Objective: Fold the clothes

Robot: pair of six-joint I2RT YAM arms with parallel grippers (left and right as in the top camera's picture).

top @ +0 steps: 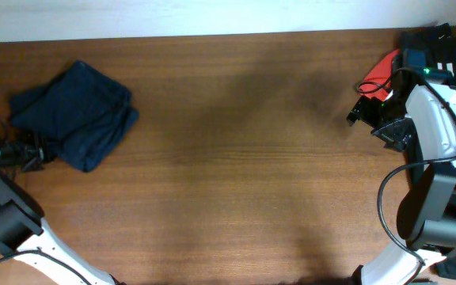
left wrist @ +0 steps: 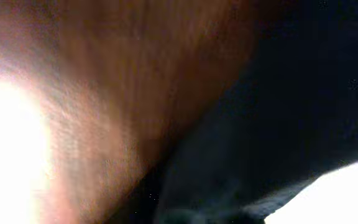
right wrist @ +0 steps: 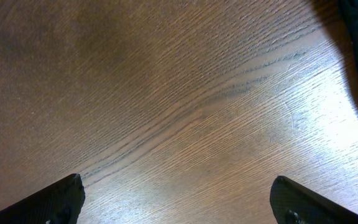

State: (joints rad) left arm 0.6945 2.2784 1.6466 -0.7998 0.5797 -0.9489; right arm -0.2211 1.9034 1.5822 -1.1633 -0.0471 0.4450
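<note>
One bump from the left hand, whose grip cannot be told, and the blue cloth could be knocked unfolded; the right hand is held wide apart.

Wood-grain table: brown, grain running along its length, faint shadow patches near the table's middle. White strip borders the table's far edge.

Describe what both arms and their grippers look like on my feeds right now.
Both arms have white shells with black joints. The right arm has a looping black cable, a small green light and a grey cylindrical base link. The right gripper has dark, blunt fingers. The left arm carries black blocks and cables. The left gripper looks black; its wrist view is too blurred for detail.
</note>
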